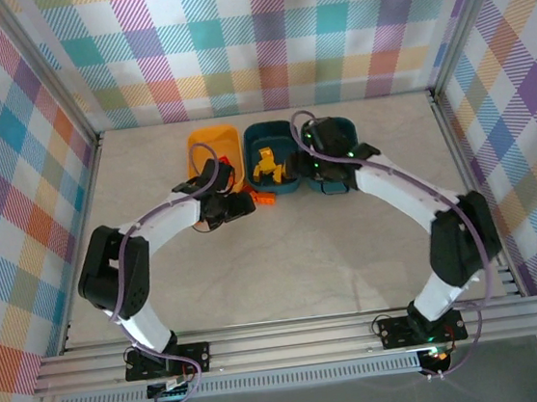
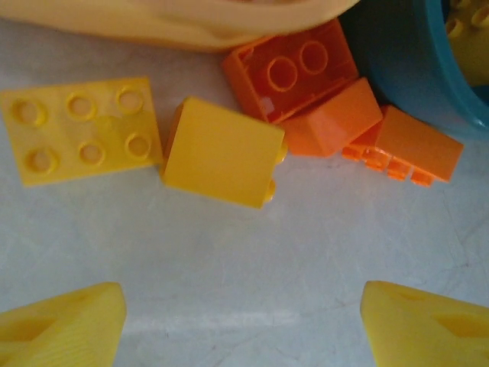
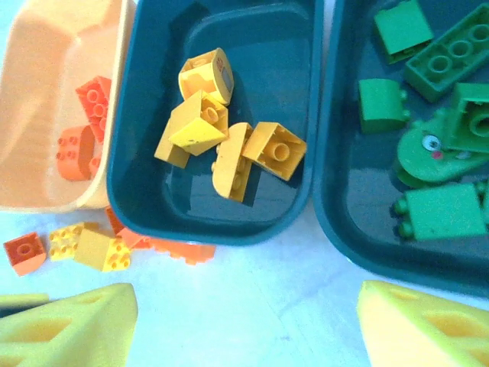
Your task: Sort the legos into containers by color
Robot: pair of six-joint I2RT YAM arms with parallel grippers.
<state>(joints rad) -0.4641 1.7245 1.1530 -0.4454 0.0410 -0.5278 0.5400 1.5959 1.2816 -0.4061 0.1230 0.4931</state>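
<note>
In the upper left-wrist frame, unsorted yellow and red-orange legos (image 2: 221,153) lie on the table (image 2: 244,252) by the orange-yellow tub (image 2: 176,23), so left gripper (image 2: 244,321) hovers spread, empty, ready to pick; right gripper (image 3: 244,321) hangs released over the middle teal tub (image 3: 260,69).

A pale marbled table (image 1: 286,267) sits inside pastel plaid walls (image 1: 260,37)

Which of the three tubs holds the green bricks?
The right-hand teal tub; the middle teal tub holds yellow bricks, the orange-yellow tub red-orange ones.
</note>
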